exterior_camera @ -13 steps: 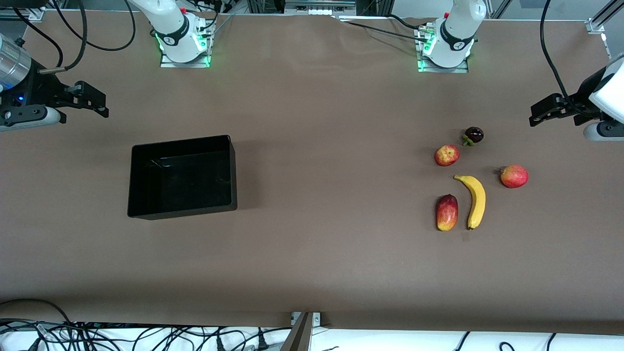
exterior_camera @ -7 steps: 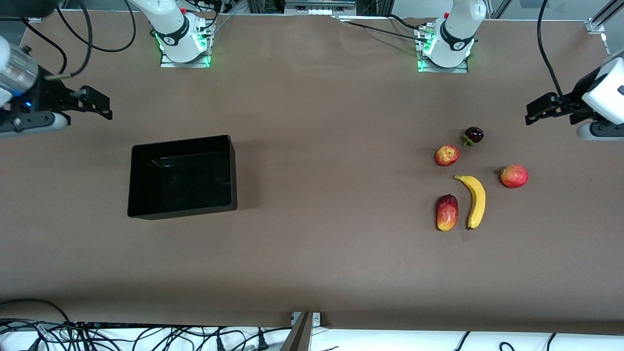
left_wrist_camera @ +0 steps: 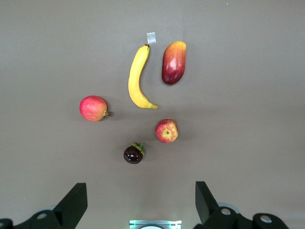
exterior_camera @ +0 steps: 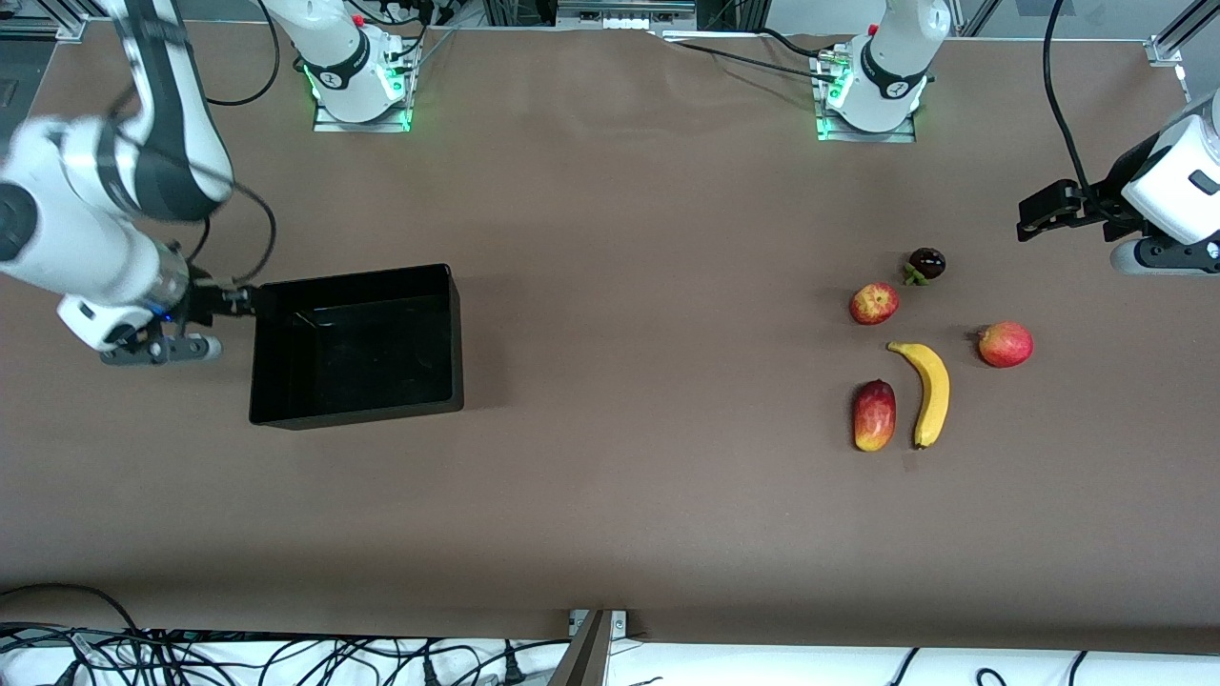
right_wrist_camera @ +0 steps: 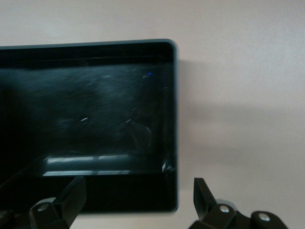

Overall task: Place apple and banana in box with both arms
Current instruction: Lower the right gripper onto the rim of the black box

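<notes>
the left gripper (exterior_camera: 1034, 211) hangs over bare table at the left arm's end, above the tabletop just farther from the front camera than the fruit cluster. its fingers (left_wrist_camera: 71, 202) are spread wide in the left wrist view, with nothing between them and nothing touched. the right gripper (exterior_camera: 224, 303) is at the box (exterior_camera: 456, 333), over the short wall that faces the right arm's end of the table. in the right wrist view its fingers (right_wrist_camera: 64, 200) are also parted wide and hold nothing; whether either tip touches the box rim cannot be told, since the front view shows them blurred against the black wall.

taking the banana (exterior_camera: 929, 391) as the landmark: the apple (exterior_camera: 874, 303) lies near it, farther from the front camera, apart from its stem end. an oblong red-and-yellow fruit (exterior_camera: 874, 415) lies just beside the banana, toward the right arm's end, not touching. a pink-red round fruit (exterior_camera: 1006, 344) sits near the banana toward the left arm's end. a small dark purple fruit (exterior_camera: 925, 264) with a green cap lies farther from the camera than the banana, just beside the apple. the box stands well apart from the banana, toward the right arm's end, open and with nothing in it.

the right wrist view cuts off one end of the box, and its inside shows only glossy streaks.
</notes>
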